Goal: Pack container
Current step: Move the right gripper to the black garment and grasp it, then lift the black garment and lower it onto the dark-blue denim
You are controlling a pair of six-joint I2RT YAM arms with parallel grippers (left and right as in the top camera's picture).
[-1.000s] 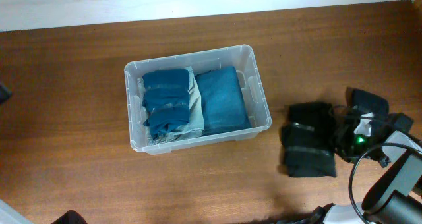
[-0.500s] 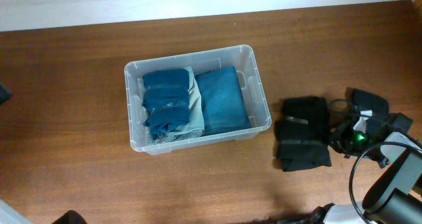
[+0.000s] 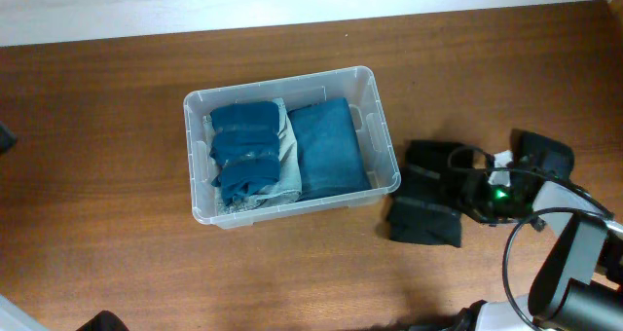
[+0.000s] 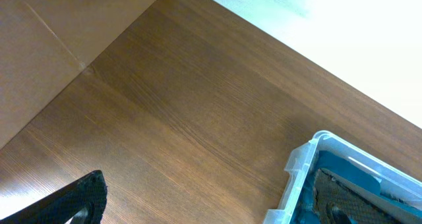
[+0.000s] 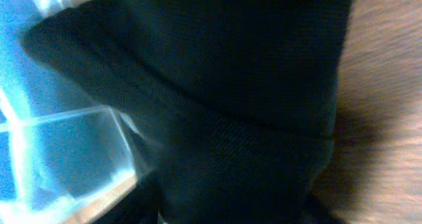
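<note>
The clear plastic container (image 3: 282, 83) stands mid-table, holding a flat folded blue garment (image 3: 329, 146) on its right side and a stack of rolled blue pieces (image 3: 243, 151) on its left. My right gripper (image 3: 467, 197) is closing on a black folded garment (image 3: 425, 209) just right of the container's near right corner. In the right wrist view the black cloth (image 5: 250, 85) fills the frame and hides the fingers, with the container's corner (image 5: 99, 138) at the left. My left gripper (image 4: 208, 207) is open and empty over bare table, and the container's corner (image 4: 300, 165) shows beside it.
The wooden table's far edge meets a white surface (image 3: 195, 5) at the back. A black part of the right arm (image 3: 543, 151) and its cables lie at the far right. A small dark object (image 3: 5, 136) sits at the left edge.
My right gripper has pushed the black garment leftward, from well right of the container to just beside its right wall. The container and its blue contents have not moved.
</note>
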